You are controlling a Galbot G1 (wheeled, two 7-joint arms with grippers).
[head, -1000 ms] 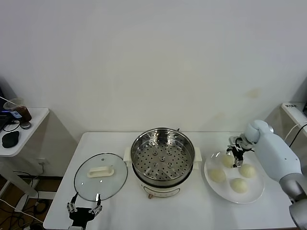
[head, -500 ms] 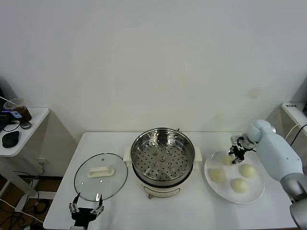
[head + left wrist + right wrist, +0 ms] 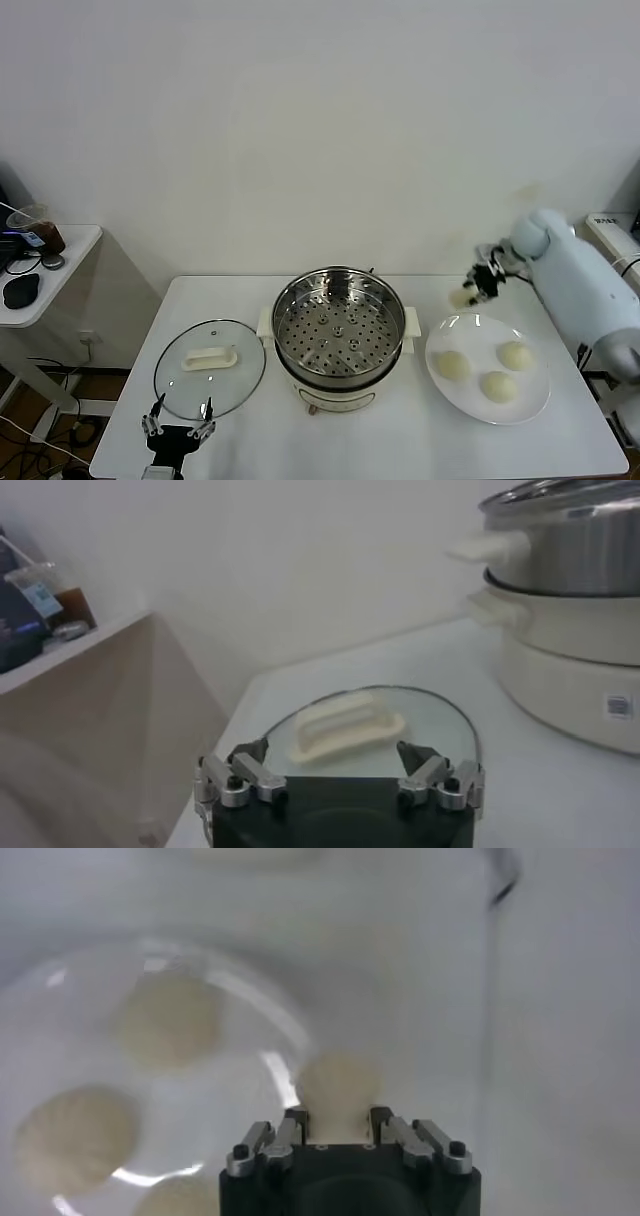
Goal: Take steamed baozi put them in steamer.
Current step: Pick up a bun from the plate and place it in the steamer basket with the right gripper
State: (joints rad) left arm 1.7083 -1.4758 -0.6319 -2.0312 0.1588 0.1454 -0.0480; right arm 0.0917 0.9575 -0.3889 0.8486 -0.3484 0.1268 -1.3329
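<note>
Baozi numbered four: one bun (image 3: 461,296) was clamped in the right pincer (image 3: 478,288), raised at 3 o'clock of the steamer (image 3: 339,322); three (image 3: 452,365) lay on one plate (image 3: 535,405). Left pincer (image 3: 177,432), spread apart, was parked by one lid (image 3: 210,369).

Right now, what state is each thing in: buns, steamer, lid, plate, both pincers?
Held baozi: lifted clear of the plate, gripped in the right pincer.
Other three baozi: lying on the plate.
Plate: flat on the table, right of the steamer.
Steamer: uncovered, basket empty.
Glass lid: off, lying flat left of the steamer.
Right pincer: shut on a baozi.
Left pincer: open, empty, beside the lid.
</note>
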